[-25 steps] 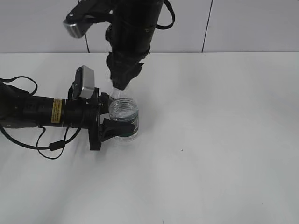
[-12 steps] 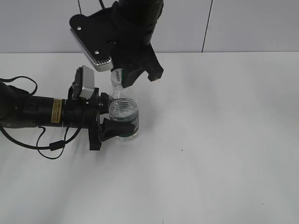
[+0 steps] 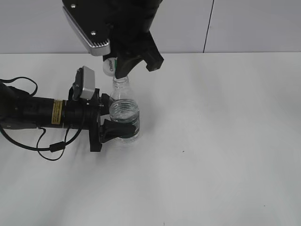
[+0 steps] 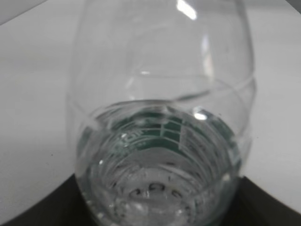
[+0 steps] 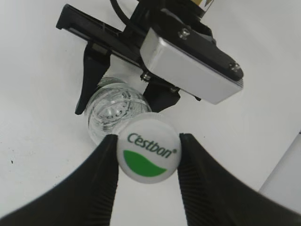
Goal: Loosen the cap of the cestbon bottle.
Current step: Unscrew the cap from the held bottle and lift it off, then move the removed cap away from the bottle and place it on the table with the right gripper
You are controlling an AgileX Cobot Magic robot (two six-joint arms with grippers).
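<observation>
The cestbon bottle [image 3: 125, 114] stands upright on the white table, clear with a dark green label. My left gripper [image 3: 109, 125] is shut on its lower body from the left. The left wrist view shows the bottle [image 4: 160, 117] close up between the dark jaws [image 4: 155, 207]. My right gripper [image 3: 114, 70] hangs above the bottle and is shut on the cap [image 3: 108, 66], white with a green patch. The cap is off the bottle and held a little above its open neck. In the right wrist view the cap [image 5: 148, 155] sits between the fingers [image 5: 148, 141], above the bottle [image 5: 109, 113].
The white table [image 3: 211, 141] stretches to the right and front of the bottle. A grey wall with a dark seam [image 3: 209, 23] stands behind. The left arm's cable [image 3: 51, 148] lies on the table at the left.
My right gripper has turned and risen with the cap, which now sits clear of the bottle's neck. The left gripper and bottle have not moved.
</observation>
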